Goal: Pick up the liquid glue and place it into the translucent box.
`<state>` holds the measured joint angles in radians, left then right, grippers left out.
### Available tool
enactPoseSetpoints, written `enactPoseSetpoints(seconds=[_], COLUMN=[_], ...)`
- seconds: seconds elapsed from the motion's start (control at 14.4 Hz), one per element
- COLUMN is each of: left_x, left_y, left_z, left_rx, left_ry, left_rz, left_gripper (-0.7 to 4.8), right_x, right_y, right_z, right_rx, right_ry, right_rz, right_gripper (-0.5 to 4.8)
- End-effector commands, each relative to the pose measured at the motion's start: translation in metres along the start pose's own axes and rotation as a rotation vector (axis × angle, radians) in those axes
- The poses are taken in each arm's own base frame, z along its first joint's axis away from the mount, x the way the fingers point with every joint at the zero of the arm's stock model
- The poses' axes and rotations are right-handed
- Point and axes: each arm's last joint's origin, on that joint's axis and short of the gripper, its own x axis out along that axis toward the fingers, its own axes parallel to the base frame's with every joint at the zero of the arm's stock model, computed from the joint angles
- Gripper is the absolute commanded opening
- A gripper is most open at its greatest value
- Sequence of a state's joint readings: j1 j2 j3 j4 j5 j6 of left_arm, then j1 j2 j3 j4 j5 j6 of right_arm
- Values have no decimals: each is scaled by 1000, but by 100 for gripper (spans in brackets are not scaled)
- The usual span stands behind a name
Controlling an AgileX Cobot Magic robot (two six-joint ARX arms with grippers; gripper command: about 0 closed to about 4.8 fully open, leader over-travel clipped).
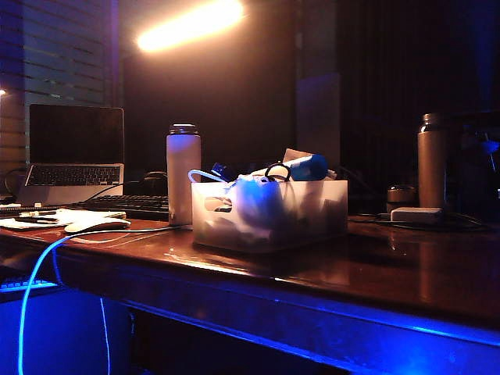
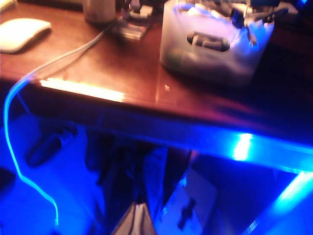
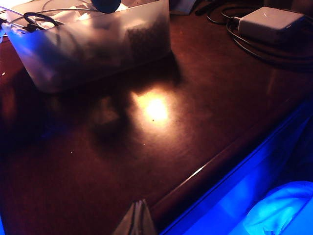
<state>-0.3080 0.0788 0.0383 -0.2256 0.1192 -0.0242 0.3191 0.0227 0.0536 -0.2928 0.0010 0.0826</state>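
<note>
The liquid glue (image 1: 308, 166), a stubby blue bottle, lies on top of the clutter in the translucent box (image 1: 312, 217) at the middle of the table; its blue end (image 3: 106, 4) shows over the box rim in the right wrist view. My left gripper (image 2: 138, 206) is shut and empty, low in front of the table's front edge, well short of the box (image 2: 215, 66). My right gripper (image 3: 139, 203) is shut and empty, over the table near its front edge, with the box (image 3: 98, 54) far ahead. Neither gripper shows in the exterior view.
Blue light falls on the box's near corner. A tall white flask (image 1: 183, 176) stands beside the box, with a laptop (image 1: 74, 152), keyboard (image 1: 129, 205) and mouse (image 1: 95, 225) further left. A metal flask (image 1: 431, 164) and a white adapter (image 3: 269, 22) with cables are at the right.
</note>
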Motion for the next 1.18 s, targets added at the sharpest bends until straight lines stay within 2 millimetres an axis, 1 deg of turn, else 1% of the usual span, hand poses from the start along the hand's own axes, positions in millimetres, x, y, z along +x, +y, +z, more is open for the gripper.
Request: enactPoseSetpoints(seconds=[0.07, 0.97, 1.18], left_x=[2, 1, 0], left_y=[0, 1, 3], left_z=[-5, -4, -2], left_rx=[36, 43, 38], left_ry=[8, -7, -33], left_rz=[4, 14, 34], left_gripper=[-6, -2, -2], right_x=[1, 0, -1], right_y=[0, 0, -8], right_z=[-2, 0, 0], right_rx=[4, 4, 24], right_ry=[4, -18, -32], right_rz=[-3, -3, -81], right_gripper=[-5, -5, -5])
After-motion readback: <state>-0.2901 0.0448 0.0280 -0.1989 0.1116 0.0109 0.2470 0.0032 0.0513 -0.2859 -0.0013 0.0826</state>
